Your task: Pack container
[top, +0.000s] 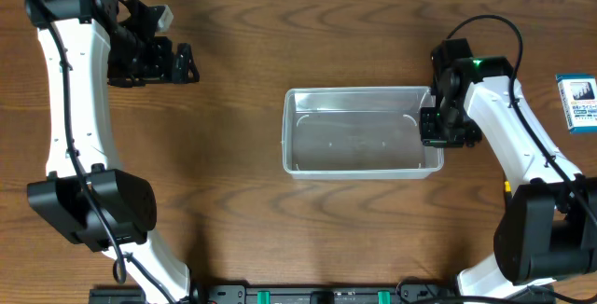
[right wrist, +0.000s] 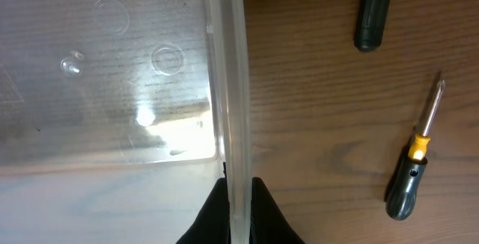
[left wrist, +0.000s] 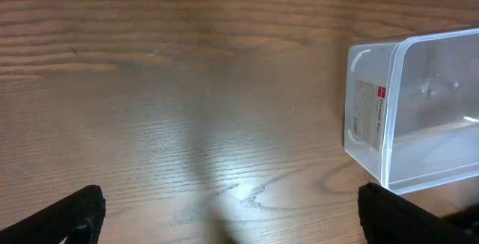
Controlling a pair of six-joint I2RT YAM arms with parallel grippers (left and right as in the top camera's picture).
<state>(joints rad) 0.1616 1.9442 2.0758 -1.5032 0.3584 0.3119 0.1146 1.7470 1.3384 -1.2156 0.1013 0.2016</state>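
Observation:
The container (top: 354, 91) is a clear rectangular bin with nothing in it, standing in the middle of the table. My right gripper (top: 437, 127) is at its right end, shut on the bin's right wall. In the right wrist view the two black fingers (right wrist: 269, 218) pinch the see-through rim (right wrist: 228, 87) from both sides. My left gripper (top: 175, 62) hovers far to the upper left, open and holding nothing. The left wrist view has its fingertips (left wrist: 63, 218) wide apart over bare wood, with the container (left wrist: 389, 124) off to the right.
A screwdriver with a black handle and a yellow collar (right wrist: 410, 173) lies on the wood just outside the gripped wall. A second black handle (right wrist: 373, 12) lies farther along. A small blue-and-white card pack (top: 580, 102) sits at the table's right edge.

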